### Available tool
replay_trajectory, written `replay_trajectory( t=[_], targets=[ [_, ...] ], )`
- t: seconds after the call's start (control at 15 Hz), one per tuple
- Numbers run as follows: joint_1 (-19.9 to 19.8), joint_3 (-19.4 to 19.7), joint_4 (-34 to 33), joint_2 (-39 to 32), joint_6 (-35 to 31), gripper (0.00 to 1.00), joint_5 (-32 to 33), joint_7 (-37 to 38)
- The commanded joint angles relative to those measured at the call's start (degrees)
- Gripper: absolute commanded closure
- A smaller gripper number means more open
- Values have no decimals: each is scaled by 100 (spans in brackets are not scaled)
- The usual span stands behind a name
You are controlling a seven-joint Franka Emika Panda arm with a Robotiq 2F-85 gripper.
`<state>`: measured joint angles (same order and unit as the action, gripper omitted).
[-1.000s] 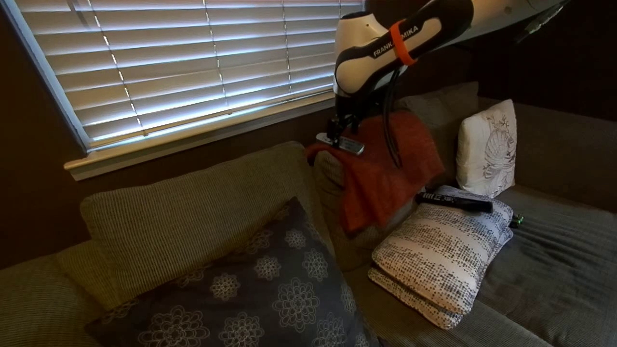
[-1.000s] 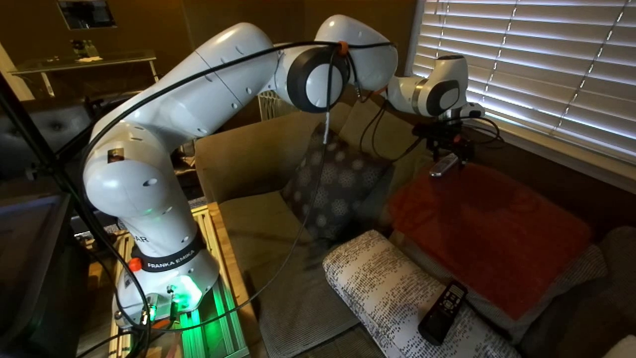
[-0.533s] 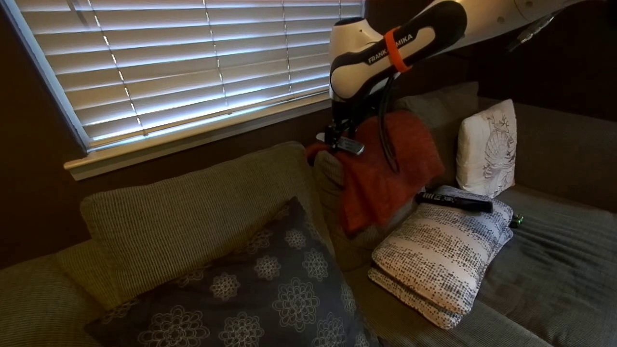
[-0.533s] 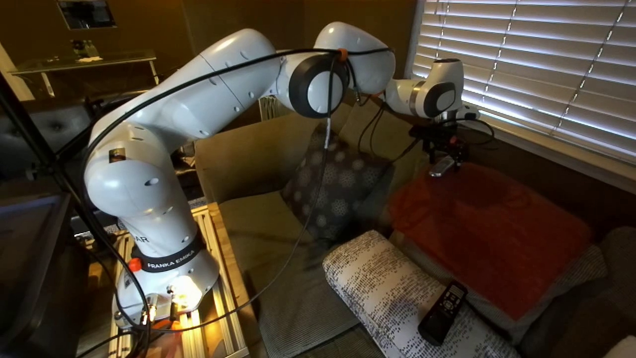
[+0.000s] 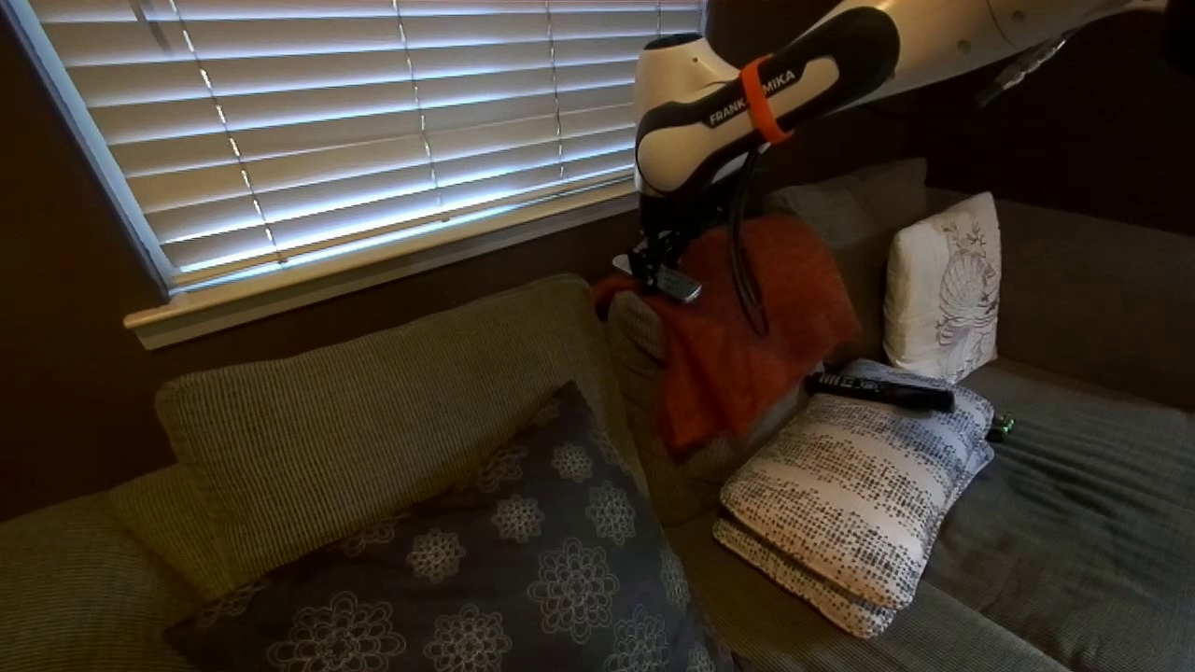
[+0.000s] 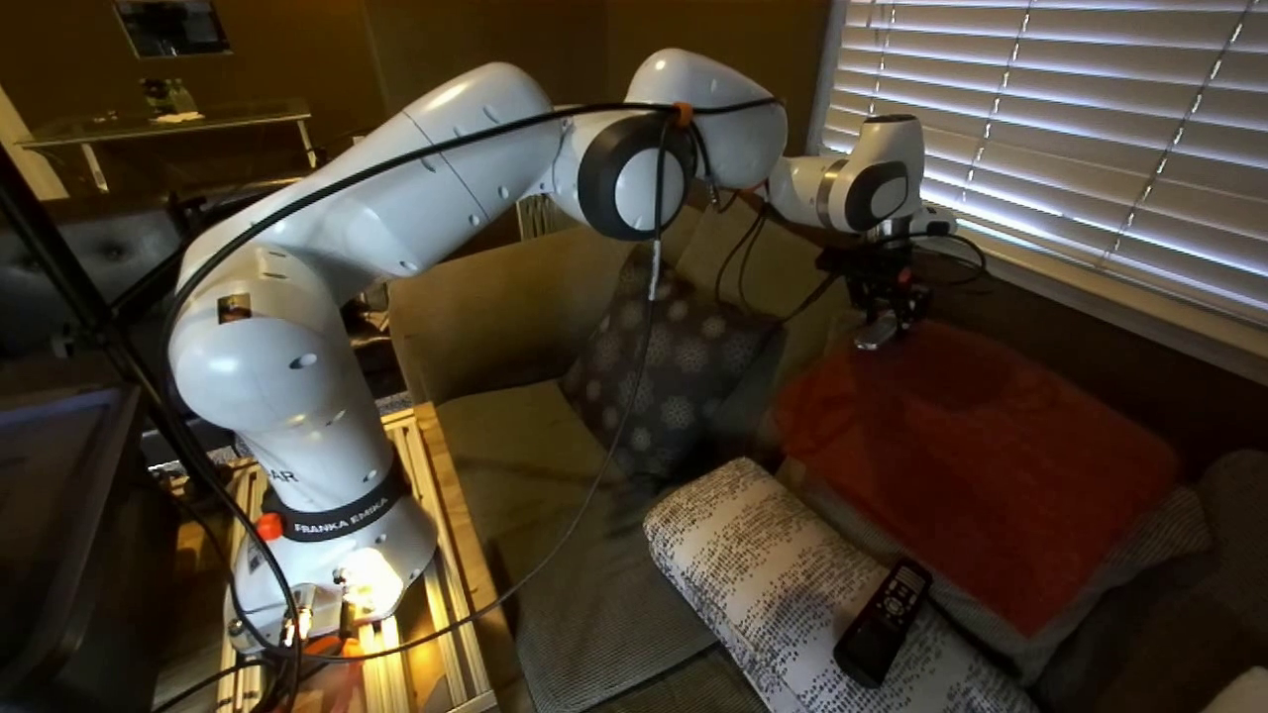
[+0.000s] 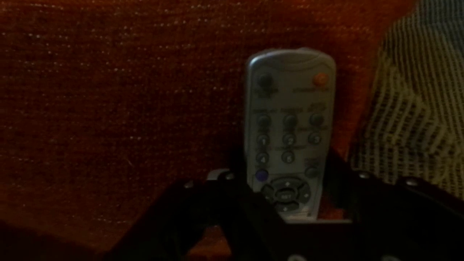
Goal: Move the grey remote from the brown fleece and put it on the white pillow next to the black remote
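The grey remote [image 7: 291, 98] lies against the orange-red fleece [image 7: 127, 108] at the top of the couch back, its keypad facing the wrist camera. My gripper [image 7: 286, 161] is shut on it, one finger along each long side of its lower half. The remote's near end is hidden behind the dark gripper parts. In an exterior view the remote [image 5: 678, 285] sticks out on both sides of the gripper [image 5: 651, 271]. Lower down, the black remote [image 6: 882, 624] rests on the speckled white pillow [image 6: 753, 555], visible in both exterior views.
Close behind the gripper are the window sill [image 5: 392, 266] and blinds. A dark floral cushion [image 5: 523, 560] leans on the couch, and a smooth white patterned pillow [image 5: 943, 289] stands beyond the black remote. A cable [image 6: 634, 396] hangs from the arm.
My gripper has come down slightly, and its fingers have closed from both sides onto the grey remote, which has shifted a little. The black remote and pillow have stayed put.
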<state>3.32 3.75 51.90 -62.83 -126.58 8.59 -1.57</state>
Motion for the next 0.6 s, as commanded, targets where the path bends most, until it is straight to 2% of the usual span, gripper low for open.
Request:
replay_trajectory(
  t=[0.0,0.53],
  targets=[
    [79,84,-184,-50,87,71,105,53],
    [111,27,980,876,-181,71,168,-109]
  ],
)
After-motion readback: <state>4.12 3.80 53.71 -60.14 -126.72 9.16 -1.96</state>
